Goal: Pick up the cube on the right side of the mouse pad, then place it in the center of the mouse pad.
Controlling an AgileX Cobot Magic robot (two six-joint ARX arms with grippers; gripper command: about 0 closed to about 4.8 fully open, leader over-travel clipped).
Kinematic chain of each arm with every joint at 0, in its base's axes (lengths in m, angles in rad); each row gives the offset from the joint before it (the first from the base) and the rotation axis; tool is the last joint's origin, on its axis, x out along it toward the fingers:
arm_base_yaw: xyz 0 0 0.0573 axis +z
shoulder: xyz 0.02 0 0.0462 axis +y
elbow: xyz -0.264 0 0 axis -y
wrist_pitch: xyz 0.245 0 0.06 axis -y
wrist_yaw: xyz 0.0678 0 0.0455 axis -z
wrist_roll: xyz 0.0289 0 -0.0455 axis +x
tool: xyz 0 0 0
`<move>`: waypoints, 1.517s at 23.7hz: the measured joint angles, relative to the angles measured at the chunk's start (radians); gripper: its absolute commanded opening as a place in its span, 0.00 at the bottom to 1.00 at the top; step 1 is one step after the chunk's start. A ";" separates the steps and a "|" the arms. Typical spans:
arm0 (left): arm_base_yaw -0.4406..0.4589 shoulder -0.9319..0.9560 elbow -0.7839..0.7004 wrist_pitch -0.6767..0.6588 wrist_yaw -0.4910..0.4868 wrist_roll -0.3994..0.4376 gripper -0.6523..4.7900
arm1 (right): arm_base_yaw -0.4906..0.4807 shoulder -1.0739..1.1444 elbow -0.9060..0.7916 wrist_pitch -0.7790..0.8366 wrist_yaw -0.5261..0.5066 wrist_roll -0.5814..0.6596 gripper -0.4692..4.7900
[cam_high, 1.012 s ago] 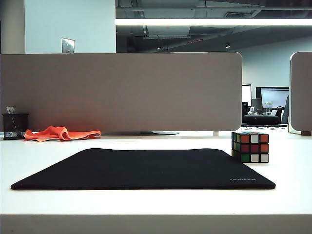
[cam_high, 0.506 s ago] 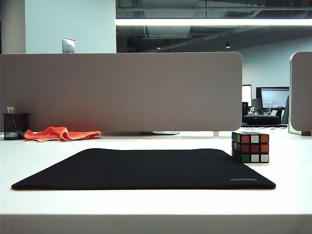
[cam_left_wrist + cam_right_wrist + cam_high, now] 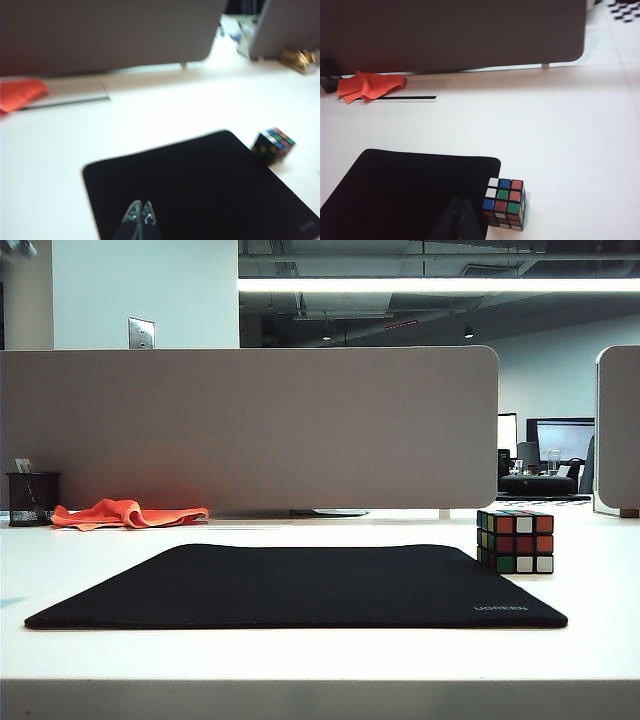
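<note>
Both grippers hang above the white desk with nothing in them. From its wrist camera, the left gripper (image 3: 140, 214), with clear, pale fingertips, has its fingers pressed together over the big flat black fabric mouse pad (image 3: 200, 190). The right gripper (image 3: 460, 212) shows only as a dark blurred shape, its two fingers closed against each other, over the pad's edge (image 3: 410, 195) and just beside the cube (image 3: 505, 204). Only the tip of one arm shows in the exterior view, at the top left corner.

That small black-framed puzzle cube (image 3: 515, 541), with red, orange, white, green and blue stickers, sits on the bare desk (image 3: 300, 660) off the mouse pad's (image 3: 300, 585) far right corner, close to the edge; I cannot tell if they touch. Grey "UGREEN" lettering marks the pad's near right corner.

Farther back, a crumpled orange cloth (image 3: 125, 513) lies by a dark mesh pen cup (image 3: 32, 498), in front of a grey fabric divider panel (image 3: 250, 425).
</note>
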 measured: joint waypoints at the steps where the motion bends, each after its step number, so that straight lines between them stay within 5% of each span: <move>1: -0.002 0.023 0.008 -0.005 0.014 0.000 0.11 | 0.006 0.008 0.002 0.000 0.016 0.003 0.08; 6: -0.046 0.100 0.067 -0.004 0.045 0.013 0.11 | 0.040 0.097 0.006 -0.065 0.106 -0.010 0.09; 9: -0.105 0.117 0.071 -0.012 0.044 0.070 0.11 | 0.081 0.136 0.005 -0.077 0.112 -0.050 0.19; 13: -0.208 0.139 0.071 -0.019 0.004 0.139 0.12 | 0.160 0.172 0.006 -0.076 0.137 -0.118 0.20; 15: -0.226 0.143 0.071 -0.032 -0.023 0.176 0.24 | 0.182 0.180 0.006 -0.075 0.159 -0.126 0.43; 16: -0.227 0.144 0.071 -0.031 -0.034 0.182 0.37 | 0.183 0.185 0.006 -0.074 0.163 -0.130 0.68; 17: -0.226 0.147 0.071 -0.031 -0.052 0.185 0.40 | 0.186 0.195 0.006 -0.073 0.165 -0.130 0.77; 18: -0.226 0.150 0.071 -0.031 -0.071 0.189 0.41 | 0.188 0.204 0.006 -0.077 0.165 -0.128 0.96; 19: -0.226 0.150 0.071 -0.032 -0.101 0.194 0.41 | 0.191 0.213 0.006 -0.090 0.165 -0.124 1.00; 28: -0.225 0.202 0.071 -0.027 -0.113 0.137 0.47 | 0.191 0.384 0.019 -0.103 0.180 -0.042 1.00; 36: -0.226 0.204 0.071 -0.001 -0.112 0.105 0.47 | 0.191 0.659 0.282 -0.231 0.207 0.001 1.00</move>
